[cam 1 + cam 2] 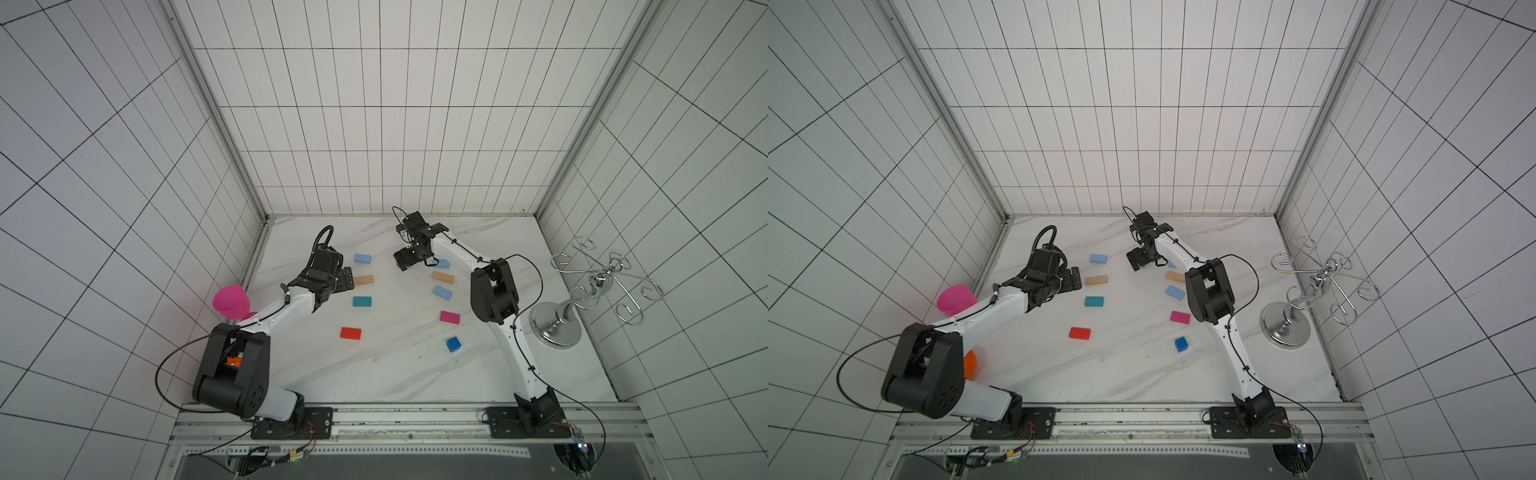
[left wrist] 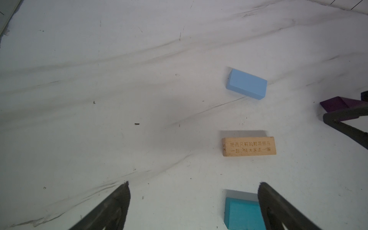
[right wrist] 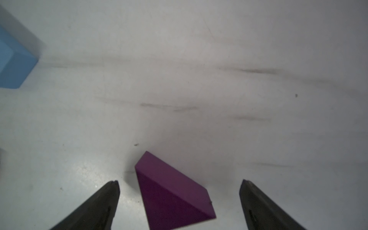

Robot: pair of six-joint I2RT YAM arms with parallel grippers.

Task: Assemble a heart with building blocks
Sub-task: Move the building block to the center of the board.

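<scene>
The building blocks lie apart in a loose ring on the marble table, not joined into a heart. On the left side are a light blue block [image 1: 362,258], a tan block [image 1: 363,279], a teal block [image 1: 362,301] and a red block [image 1: 350,333]. On the right are a tan block [image 1: 443,277], a light blue block [image 1: 442,292], a magenta block [image 1: 450,317] and the blue cube [image 1: 454,344]. The purple triangle [image 3: 171,195] rests on the table between the fingers of my open right gripper [image 3: 180,181], untouched. My left gripper [image 2: 194,183] is open over bare table beside the teal block [image 2: 242,213].
A pink goblet [image 1: 230,301] stands at the left wall behind my left arm. An orange bowl [image 1: 970,363] is half hidden by that arm's elbow. A chrome wire rack [image 1: 561,324] stands at the right wall. Tiled walls close in three sides.
</scene>
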